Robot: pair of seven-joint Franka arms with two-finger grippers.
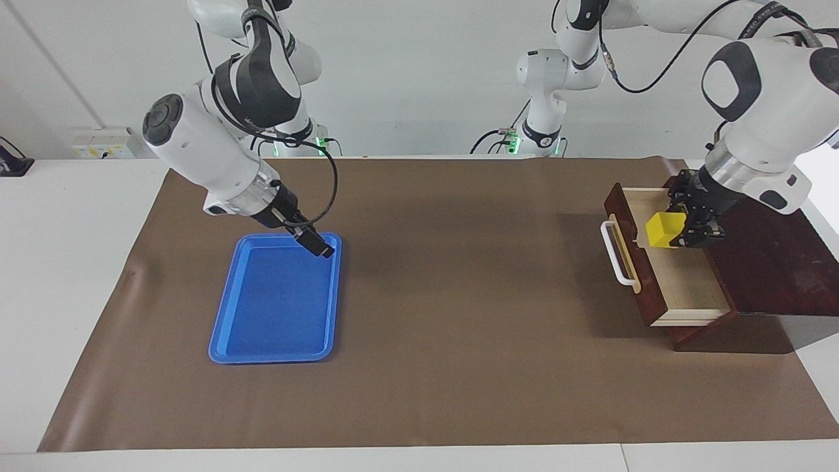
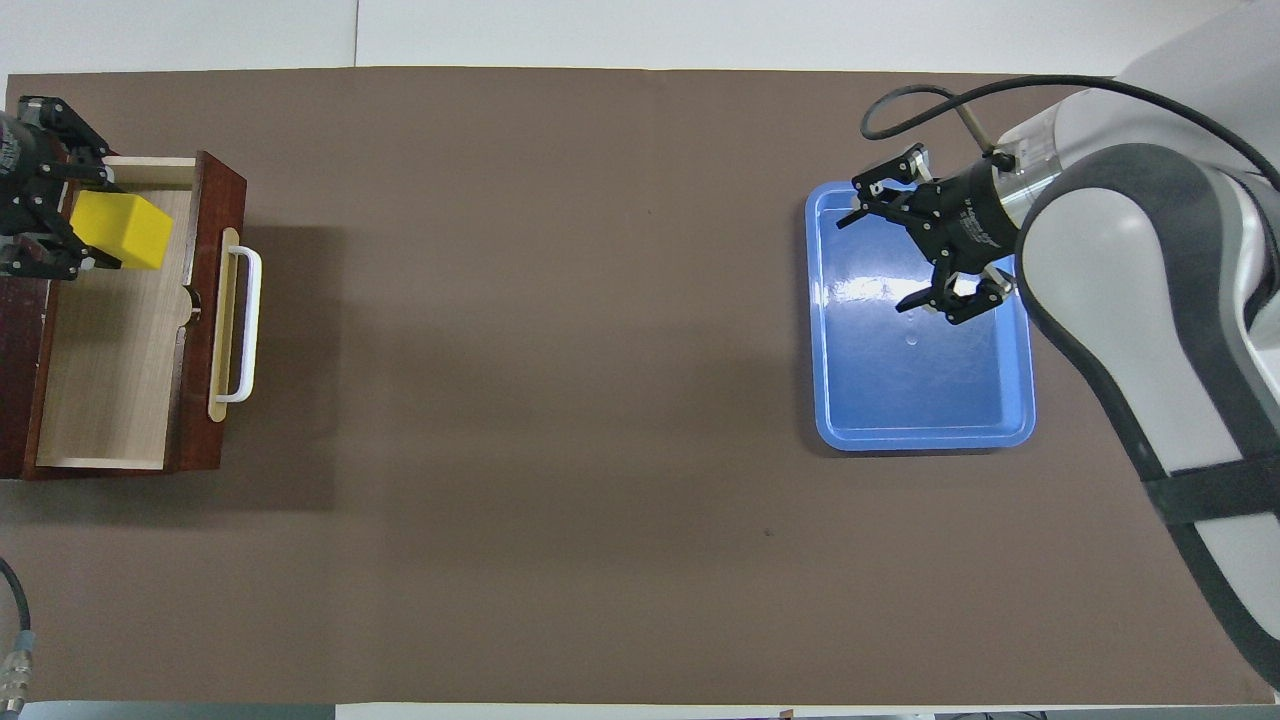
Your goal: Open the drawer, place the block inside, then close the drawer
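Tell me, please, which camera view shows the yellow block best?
The overhead view: the block shows its whole top over the open drawer. The facing view shows it smaller, partly hidden by the left gripper holding it.

The drawer [image 1: 662, 262] stands pulled out at the left arm's edge of the tabletop [image 1: 459, 367] (the block [image 1: 662, 230] held over it); the tray [image 1: 278, 298] lies toward the right arm's edge.

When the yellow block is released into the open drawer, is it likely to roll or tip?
Probably not: the yellow block is a flat-faced cube, so it should settle flat. It looks rigid, keeping its shape in the left pincer. The open drawer has a level floor.
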